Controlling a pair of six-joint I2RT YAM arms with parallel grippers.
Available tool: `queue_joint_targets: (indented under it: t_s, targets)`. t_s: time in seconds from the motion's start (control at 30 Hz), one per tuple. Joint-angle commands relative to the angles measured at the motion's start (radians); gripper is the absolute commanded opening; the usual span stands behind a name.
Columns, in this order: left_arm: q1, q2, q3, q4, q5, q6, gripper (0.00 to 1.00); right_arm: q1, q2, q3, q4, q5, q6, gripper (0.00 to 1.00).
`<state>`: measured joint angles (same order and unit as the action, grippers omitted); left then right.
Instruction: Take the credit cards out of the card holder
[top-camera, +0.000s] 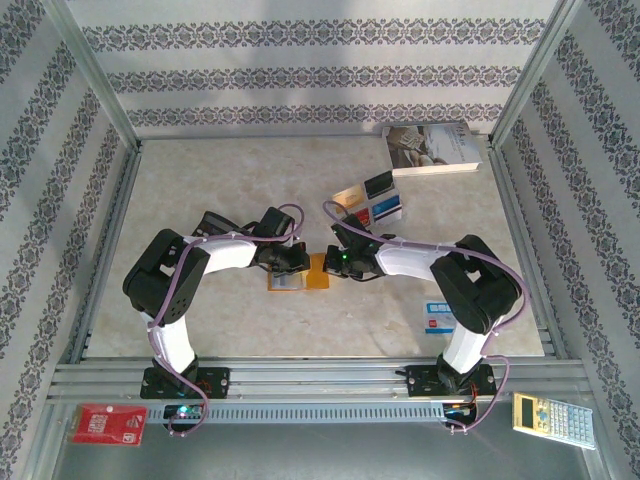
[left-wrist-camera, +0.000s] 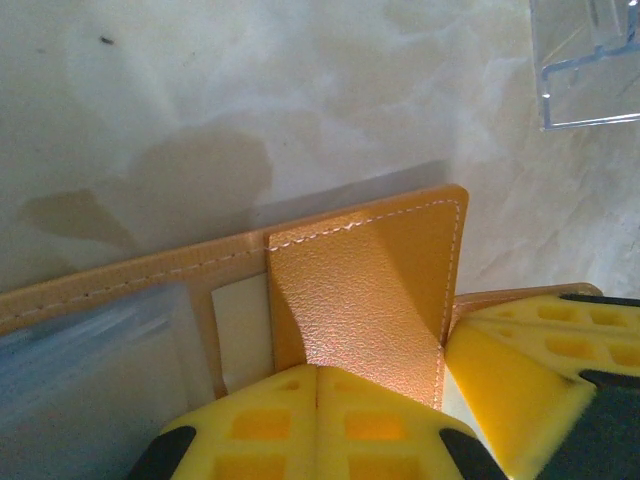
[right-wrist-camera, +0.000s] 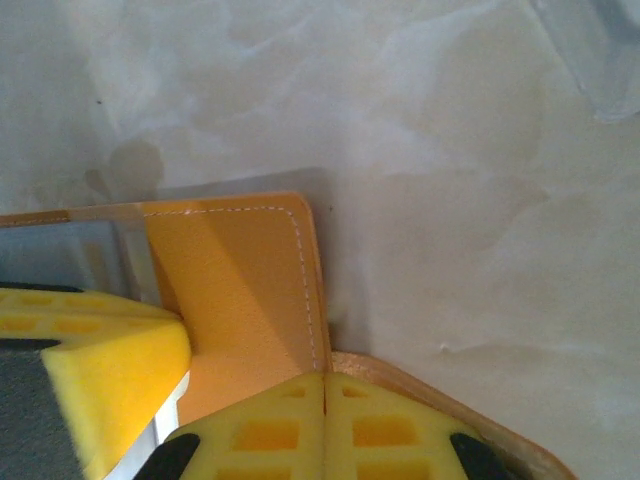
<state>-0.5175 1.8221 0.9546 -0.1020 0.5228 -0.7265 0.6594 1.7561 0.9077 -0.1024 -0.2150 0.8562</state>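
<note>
The tan-orange card holder (top-camera: 316, 270) lies open on the table between my two grippers. My left gripper (top-camera: 294, 262) is shut on one of its orange flaps (left-wrist-camera: 365, 290), which twists up into the yellow fingers (left-wrist-camera: 260, 425). A pale card edge (left-wrist-camera: 243, 335) sits in a slot beside that flap, and a clear sleeve (left-wrist-camera: 90, 370) lies further left. My right gripper (top-camera: 338, 262) is shut on the stitched edge of the same flap (right-wrist-camera: 240, 290); its closed yellow fingers (right-wrist-camera: 400, 425) show at the bottom of the right wrist view. The two grippers nearly touch.
Loose cards and small packets (top-camera: 372, 203) lie behind the holder, and a book (top-camera: 432, 148) sits at the back right. A blue-white card (top-camera: 438, 316) lies by the right arm. A calculator (top-camera: 552, 418) and a red packet (top-camera: 107, 424) rest off the front edge. A clear plastic box (left-wrist-camera: 590, 60) stands nearby.
</note>
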Motion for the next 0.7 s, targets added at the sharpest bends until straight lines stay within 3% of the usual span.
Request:
queue_joint_targets:
  t_s: [0.0, 0.37, 0.5, 0.67]
  targets:
    - [-0.009, -0.024, 0.013, -0.115, -0.021, -0.036, 0.02, 0.011, 0.033, 0.014, 0.025, 0.022, 0.027, 0.02]
    - [0.083, -0.254, -0.054, -0.260, -0.105, -0.053, 0.36, 0.014, 0.098, 0.017, -0.023, 0.076, 0.014, 0.02]
    - [0.090, -0.269, -0.084, -0.310, -0.150, -0.051, 0.41, 0.018, 0.106, 0.025, -0.037, 0.085, 0.003, 0.02]
    - [0.091, -0.229, -0.095, -0.269, -0.104, -0.056, 0.41, 0.025, 0.118, 0.028, -0.037, 0.081, 0.004, 0.02]
